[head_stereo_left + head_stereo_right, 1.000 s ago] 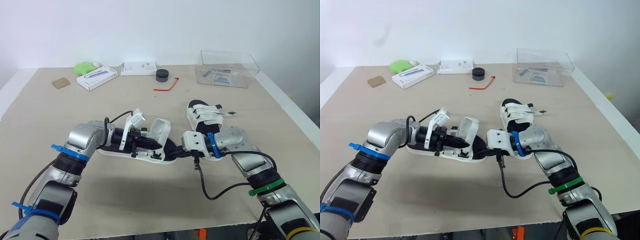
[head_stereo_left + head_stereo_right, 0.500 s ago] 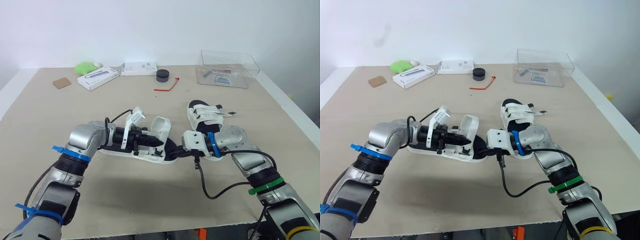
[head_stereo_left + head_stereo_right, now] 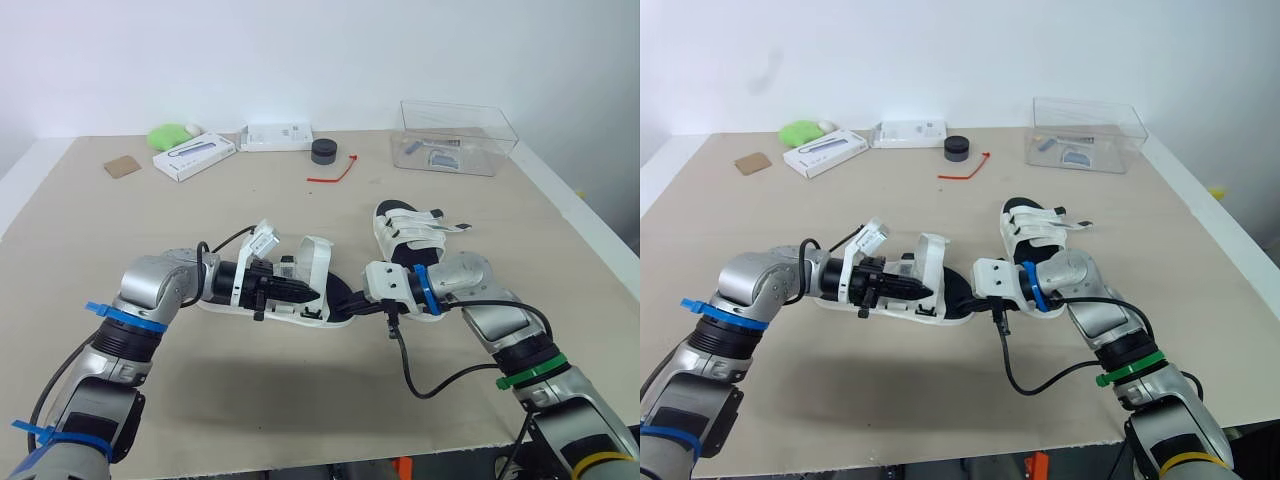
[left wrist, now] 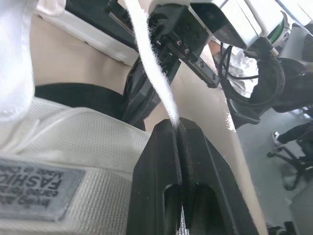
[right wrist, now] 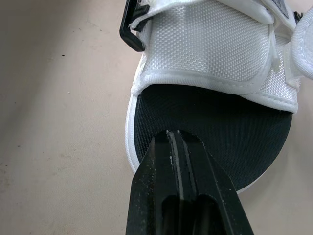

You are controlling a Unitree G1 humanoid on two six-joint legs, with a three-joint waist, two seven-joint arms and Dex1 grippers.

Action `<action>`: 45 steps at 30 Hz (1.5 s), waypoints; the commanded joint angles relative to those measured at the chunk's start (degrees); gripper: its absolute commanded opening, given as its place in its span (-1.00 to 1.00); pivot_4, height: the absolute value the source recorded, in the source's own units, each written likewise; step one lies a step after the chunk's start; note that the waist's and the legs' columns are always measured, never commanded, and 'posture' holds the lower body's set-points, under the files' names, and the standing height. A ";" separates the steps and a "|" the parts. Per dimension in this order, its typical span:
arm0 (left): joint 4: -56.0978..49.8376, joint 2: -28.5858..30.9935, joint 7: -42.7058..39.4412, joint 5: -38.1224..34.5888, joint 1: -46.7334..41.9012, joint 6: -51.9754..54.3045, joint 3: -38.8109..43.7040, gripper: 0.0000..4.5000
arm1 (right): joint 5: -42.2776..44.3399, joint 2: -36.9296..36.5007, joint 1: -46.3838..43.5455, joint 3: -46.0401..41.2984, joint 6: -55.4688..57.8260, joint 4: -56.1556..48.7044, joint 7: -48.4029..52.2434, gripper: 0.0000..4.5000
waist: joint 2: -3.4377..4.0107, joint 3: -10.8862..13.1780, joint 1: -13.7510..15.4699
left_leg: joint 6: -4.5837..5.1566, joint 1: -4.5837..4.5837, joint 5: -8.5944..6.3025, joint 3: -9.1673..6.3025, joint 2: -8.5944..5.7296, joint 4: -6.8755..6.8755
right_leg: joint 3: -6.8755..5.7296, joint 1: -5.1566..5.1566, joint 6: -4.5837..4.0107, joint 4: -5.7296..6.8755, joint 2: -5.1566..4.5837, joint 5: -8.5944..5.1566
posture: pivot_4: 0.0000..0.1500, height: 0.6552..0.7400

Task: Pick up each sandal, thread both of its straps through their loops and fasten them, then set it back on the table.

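A white sandal with a black footbed (image 3: 300,305) lies across the middle of the table. My left gripper (image 3: 303,292) hovers over its footbed, shut on a thin white strap (image 4: 151,63) that rises from between the fingertips. The sandal's wide front strap (image 3: 312,256) arches up just behind that gripper. My right gripper (image 3: 345,300) is shut, its tips resting on the black footbed (image 5: 215,122) at the right end of the sandal. A second white sandal (image 3: 405,230) lies flat behind my right arm, straps across its top.
At the back stand a clear plastic box (image 3: 458,136), a black round cap (image 3: 323,151), a red tie (image 3: 333,172), two white boxes (image 3: 195,156) (image 3: 277,136), a green object (image 3: 172,134) and a cardboard scrap (image 3: 123,167). The table's right edge (image 3: 590,225) runs close by the plastic box.
My left gripper has drawn back slightly to the left with the strap in it, and the front strap leans that way. The right arm has held still.
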 commanded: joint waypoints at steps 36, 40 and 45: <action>-1.96 2.85 -4.38 3.87 4.01 -7.78 -4.30 -0.96 | -2.48 -0.70 1.22 2.26 0.54 1.88 0.79 -1.00 | 0.02 -0.01 -0.03 | 0.12 0.12 -0.10 -0.03 0.10 -0.05 | -0.04 0.14 -0.06 -0.04 0.02 -0.13 | 1.00 1.00; -3.38 4.54 -7.26 1.38 3.56 -5.45 -3.46 -0.60 | -2.57 -0.73 0.91 2.27 0.34 2.29 0.90 -1.00 | 0.02 -0.01 -0.05 | 0.14 0.12 -0.11 -0.02 0.09 -0.06 | -0.05 0.13 -0.06 -0.04 0.04 -0.15 | 1.00 1.00; -2.51 3.65 -7.57 -0.16 1.05 -6.17 -1.03 0.33 | -2.67 -0.58 0.29 2.30 0.00 3.14 0.96 -1.00 | 0.02 -0.01 -0.03 | 0.14 0.12 -0.11 -0.03 0.09 -0.07 | -0.07 0.14 -0.07 -0.04 0.02 -0.16 | 1.00 1.00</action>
